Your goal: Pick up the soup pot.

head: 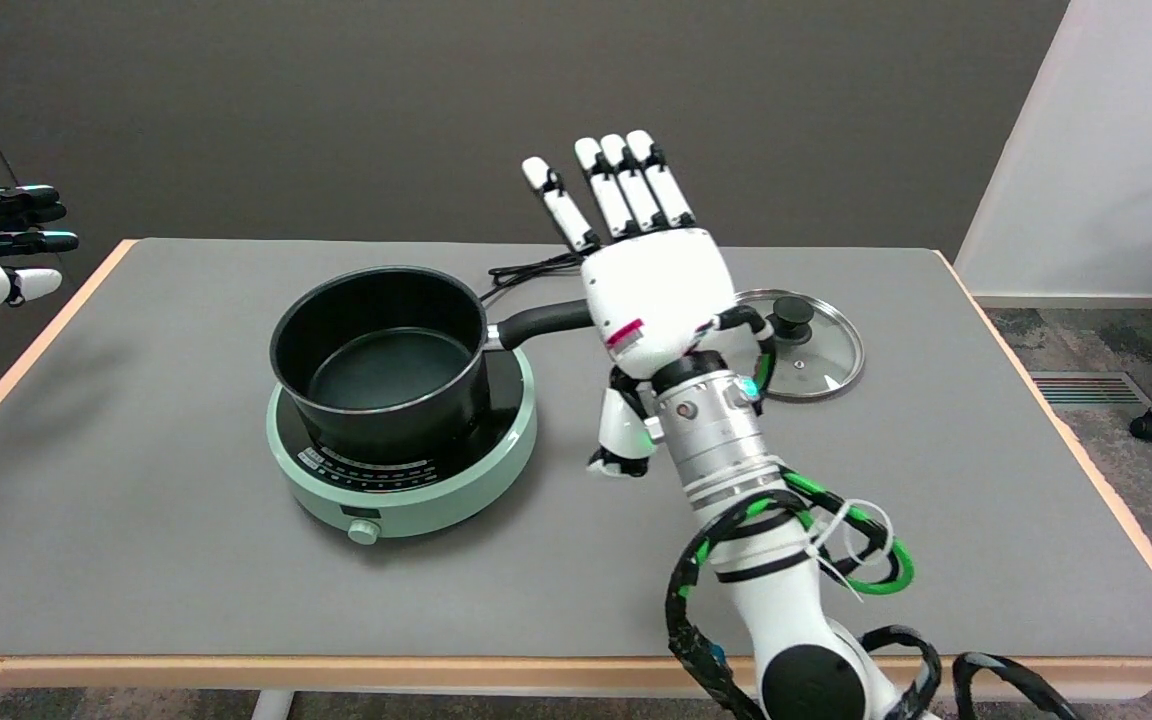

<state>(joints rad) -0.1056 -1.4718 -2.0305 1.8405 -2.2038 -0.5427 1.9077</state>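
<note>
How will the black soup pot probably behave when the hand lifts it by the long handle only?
The soup pot looks rigid and empty, so probably not too heavy. Held only by its handle, it may tip bowl-down. It sits loose on the green cooker, so it should lift freely.

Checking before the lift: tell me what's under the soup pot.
The soup pot sits on a green hotplate. Its control panel shows in front; the surface beneath the pot is hidden.

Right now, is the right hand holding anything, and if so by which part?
Nothing is held. The right hand is open, fingers straight and apart, over the outer end of the soup pot's handle without gripping it.
</note>
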